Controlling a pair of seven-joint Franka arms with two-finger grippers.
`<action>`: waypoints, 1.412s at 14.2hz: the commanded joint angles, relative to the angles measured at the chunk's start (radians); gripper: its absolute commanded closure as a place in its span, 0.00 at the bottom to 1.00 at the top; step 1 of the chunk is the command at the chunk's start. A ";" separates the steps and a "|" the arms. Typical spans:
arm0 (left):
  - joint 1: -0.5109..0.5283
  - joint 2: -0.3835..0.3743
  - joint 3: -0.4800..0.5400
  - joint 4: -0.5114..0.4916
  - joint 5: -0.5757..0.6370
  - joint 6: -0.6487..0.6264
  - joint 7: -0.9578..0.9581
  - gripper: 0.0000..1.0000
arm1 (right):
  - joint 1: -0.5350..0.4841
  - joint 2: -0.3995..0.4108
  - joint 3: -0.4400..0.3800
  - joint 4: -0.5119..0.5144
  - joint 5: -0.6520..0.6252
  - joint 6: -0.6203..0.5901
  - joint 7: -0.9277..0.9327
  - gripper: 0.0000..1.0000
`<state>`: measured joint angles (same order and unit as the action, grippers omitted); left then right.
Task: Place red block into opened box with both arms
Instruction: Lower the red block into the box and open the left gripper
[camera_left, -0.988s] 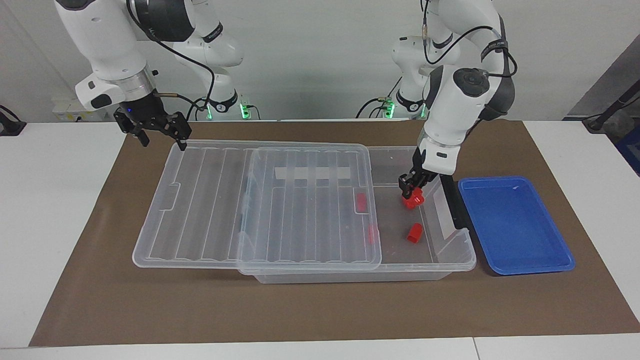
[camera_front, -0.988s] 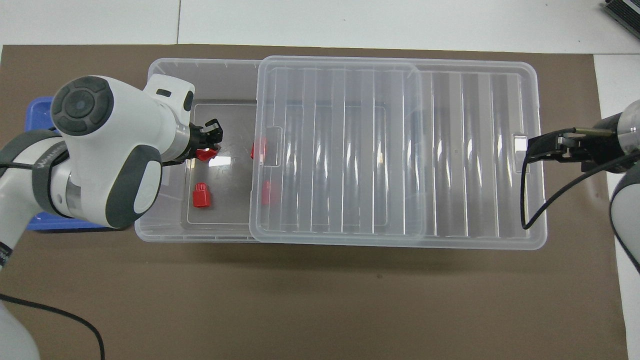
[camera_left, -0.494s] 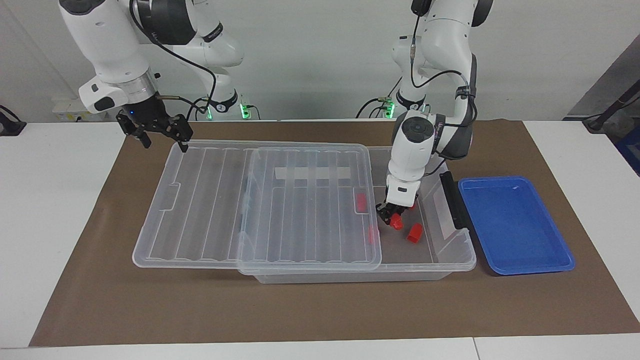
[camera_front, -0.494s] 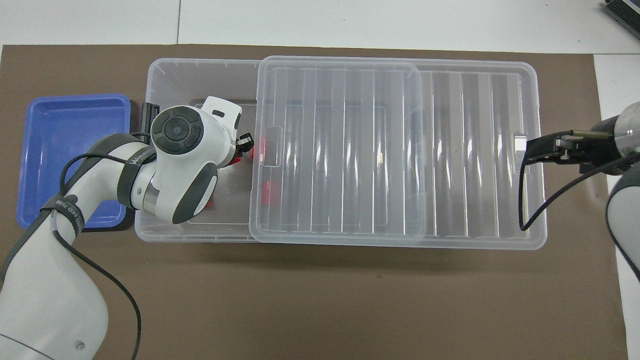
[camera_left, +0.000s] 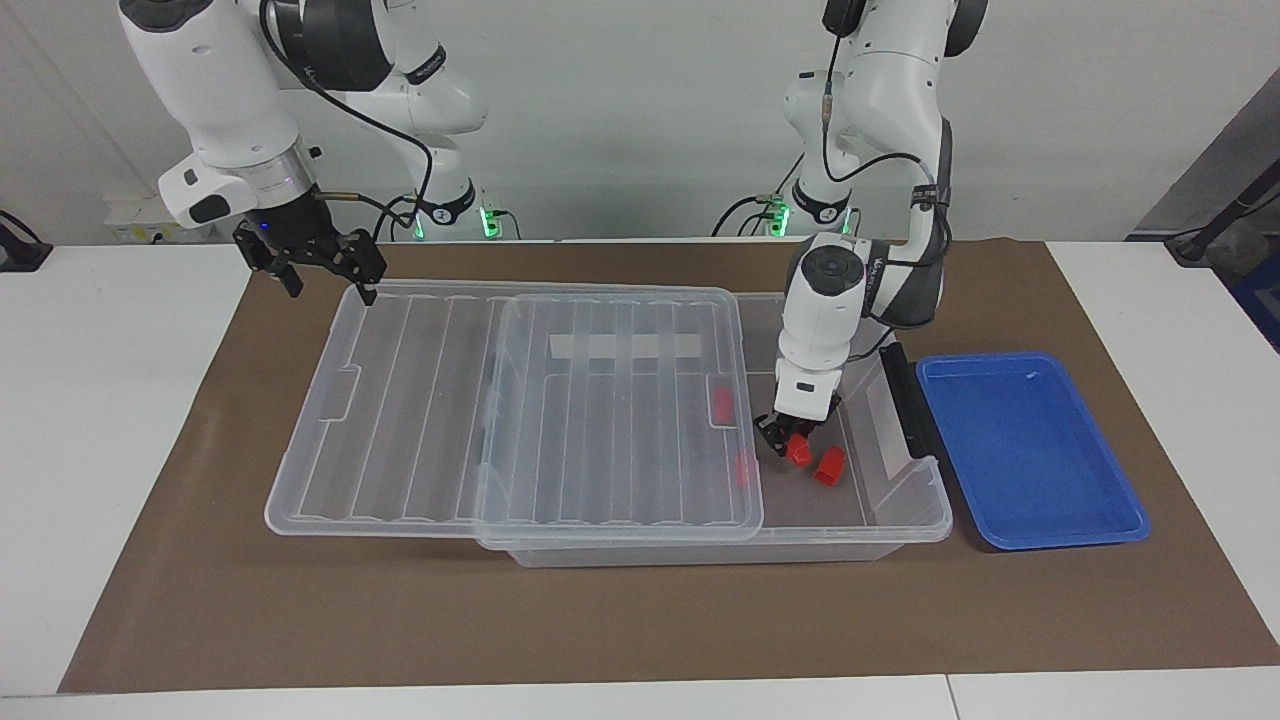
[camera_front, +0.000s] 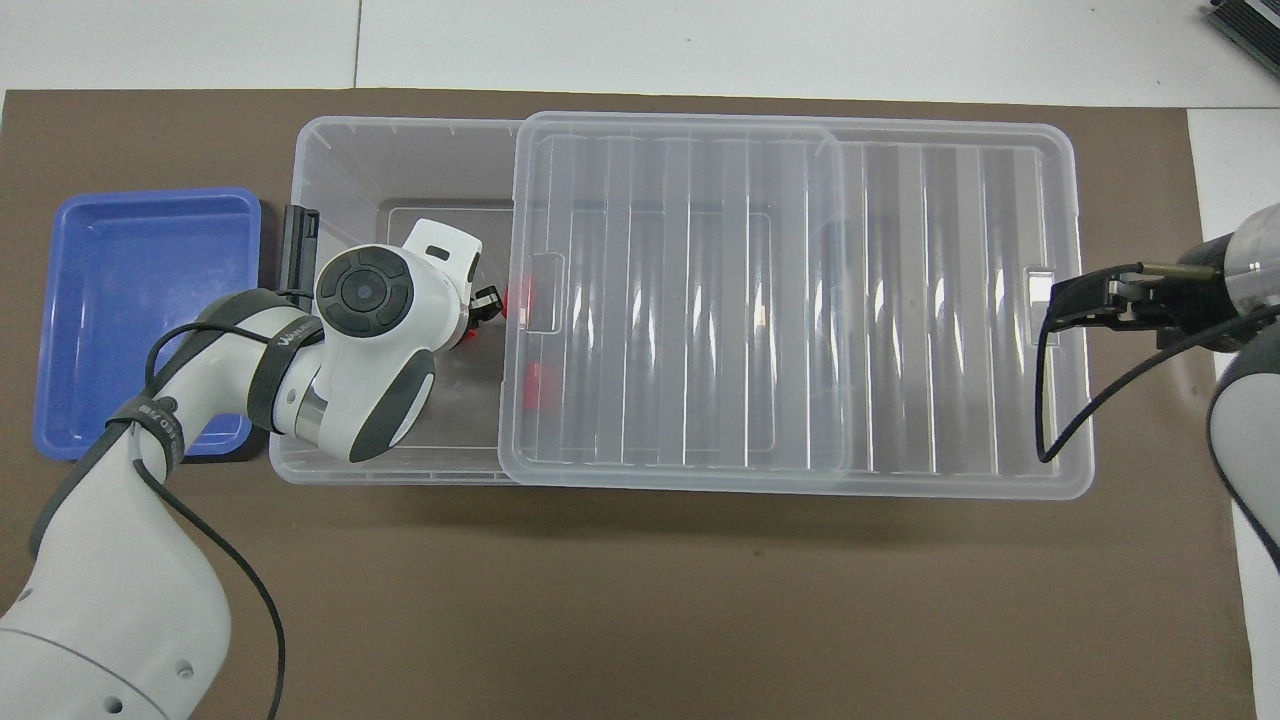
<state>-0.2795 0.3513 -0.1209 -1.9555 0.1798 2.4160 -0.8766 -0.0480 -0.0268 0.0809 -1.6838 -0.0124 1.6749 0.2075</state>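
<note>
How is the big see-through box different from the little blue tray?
The box is clear, the blue tray solid blue. The box is bigger and deeper; the tray is shallow. The box has red blocks inside and a lid slid partly off; the tray has neither. Both are rectangular and sit side by side.

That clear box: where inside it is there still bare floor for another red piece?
The box floor is bare between the loose red block and its black handle, and along its wall nearest the robots. Crowded: by the lid edge, where the left tool holds a red block.
</note>
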 joint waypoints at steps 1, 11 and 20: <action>0.000 -0.012 0.006 -0.037 0.029 0.046 -0.019 1.00 | -0.010 -0.033 0.005 -0.046 0.017 0.032 0.006 0.00; 0.003 -0.012 0.006 -0.065 0.029 0.091 -0.018 0.33 | -0.012 -0.039 0.005 -0.056 0.017 0.034 0.003 0.00; 0.002 -0.044 0.009 0.055 0.027 -0.153 -0.018 0.31 | -0.035 -0.038 -0.006 -0.043 0.017 -0.004 -0.010 0.00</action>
<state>-0.2786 0.3404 -0.1135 -1.9386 0.1804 2.3540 -0.8766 -0.0705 -0.0350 0.0729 -1.6998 -0.0124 1.6772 0.2074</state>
